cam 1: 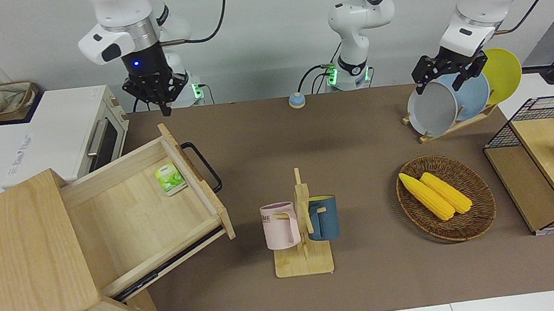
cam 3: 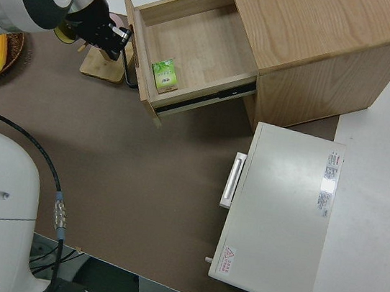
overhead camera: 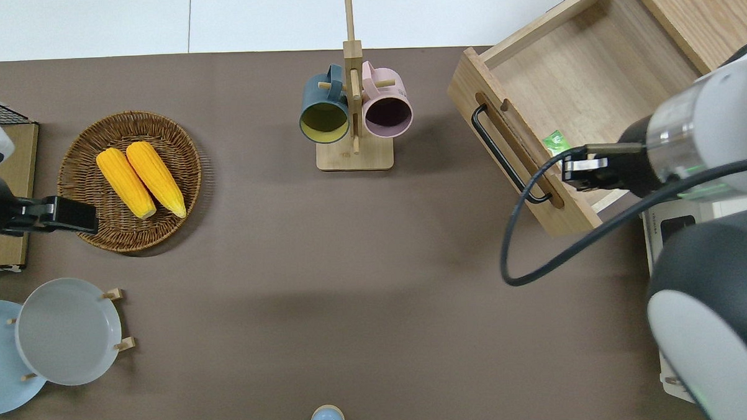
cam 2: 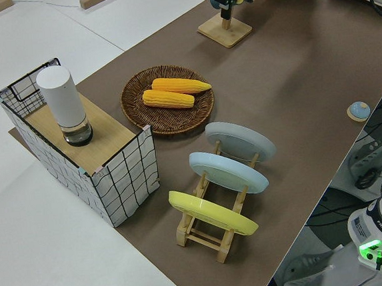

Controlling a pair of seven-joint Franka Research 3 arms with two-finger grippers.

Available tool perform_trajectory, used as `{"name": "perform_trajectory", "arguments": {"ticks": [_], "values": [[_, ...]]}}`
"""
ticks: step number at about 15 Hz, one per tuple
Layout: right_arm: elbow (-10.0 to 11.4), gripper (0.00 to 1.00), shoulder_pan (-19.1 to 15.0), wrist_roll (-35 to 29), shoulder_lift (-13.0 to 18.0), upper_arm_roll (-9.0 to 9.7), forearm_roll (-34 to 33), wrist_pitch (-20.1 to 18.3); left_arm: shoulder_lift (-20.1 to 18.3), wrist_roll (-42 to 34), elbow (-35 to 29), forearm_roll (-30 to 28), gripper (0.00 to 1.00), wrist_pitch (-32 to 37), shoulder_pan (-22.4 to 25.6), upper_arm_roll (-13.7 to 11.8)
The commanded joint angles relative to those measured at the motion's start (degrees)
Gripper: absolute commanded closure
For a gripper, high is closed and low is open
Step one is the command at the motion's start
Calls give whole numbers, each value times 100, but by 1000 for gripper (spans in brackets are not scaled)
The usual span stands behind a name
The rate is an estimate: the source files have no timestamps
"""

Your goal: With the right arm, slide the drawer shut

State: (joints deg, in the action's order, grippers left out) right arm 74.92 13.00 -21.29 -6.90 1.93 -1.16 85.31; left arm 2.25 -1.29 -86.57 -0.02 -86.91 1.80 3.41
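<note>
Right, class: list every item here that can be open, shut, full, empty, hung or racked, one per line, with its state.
drawer: pulled fully open, a green packet inside.
toaster oven: door shut.
right gripper: up in the air, holding nothing.
left arm: parked.
mugs: two, hung on the wooden stand.
plates: three, upright in the rack.
wicker basket: holds two corn cobs.
</note>
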Motion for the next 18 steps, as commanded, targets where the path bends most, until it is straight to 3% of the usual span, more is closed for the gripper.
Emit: {"name": "perform_trajectory", "arguments": {"ticks": [1,6,9,18], "values": [[-48,1000,456,-857,-83,-9,-7,108,65,-55,149,98,7,113,22,37],[-48,1000,1116,-2122,-373,-9,-164,363,65,-55,140,98,7,113,22,37],[-48,1000,1327,-2949,-636,-17,-218,434,65,-55,149,98,7,113,22,37],[-13,1000,1267,-5506,-1103,-44,194,434,65,-55,140,98,7,113,22,37]]}}
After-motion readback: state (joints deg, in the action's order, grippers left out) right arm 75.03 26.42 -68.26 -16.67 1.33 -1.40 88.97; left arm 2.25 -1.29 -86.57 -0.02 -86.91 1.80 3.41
